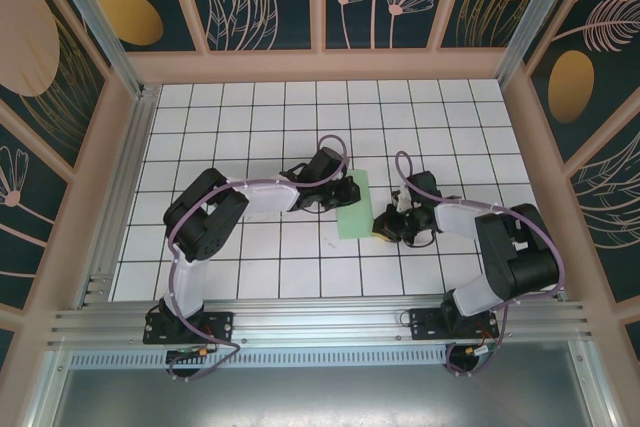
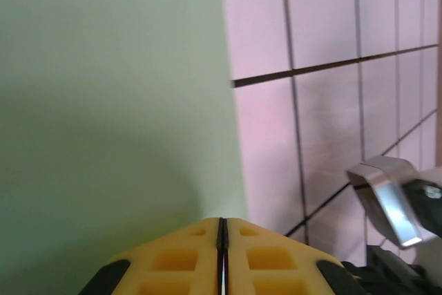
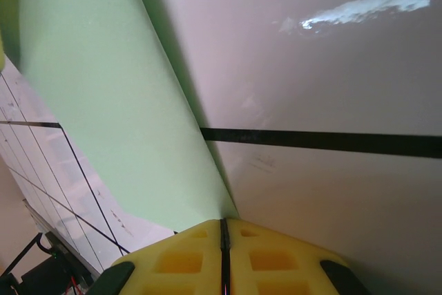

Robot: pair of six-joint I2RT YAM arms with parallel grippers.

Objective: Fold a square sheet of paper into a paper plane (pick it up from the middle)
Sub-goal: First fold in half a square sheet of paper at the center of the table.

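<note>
The square sheet of paper (image 1: 355, 205) is light green and lies on the white tiles as a narrow upright strip, about one tile wide. A paper plane is out of view. My left gripper (image 1: 344, 194) is over the strip's far half, its yellow jaws (image 2: 222, 223) shut to a thin slit with the green paper (image 2: 103, 101) spreading right in front of them. My right gripper (image 1: 384, 229) sits low at the strip's near right corner, also shut (image 3: 223, 224), tips meeting the paper's corner (image 3: 103, 101). Whether either pinches paper is hidden.
The white gridded floor (image 1: 250, 117) is boxed in by wood-framed patterned walls (image 1: 320, 62). Aluminium rails run along the left side (image 1: 125, 187) and the near edge (image 1: 320, 319). A metal part of the right arm (image 2: 390, 202) shows close to the left jaws.
</note>
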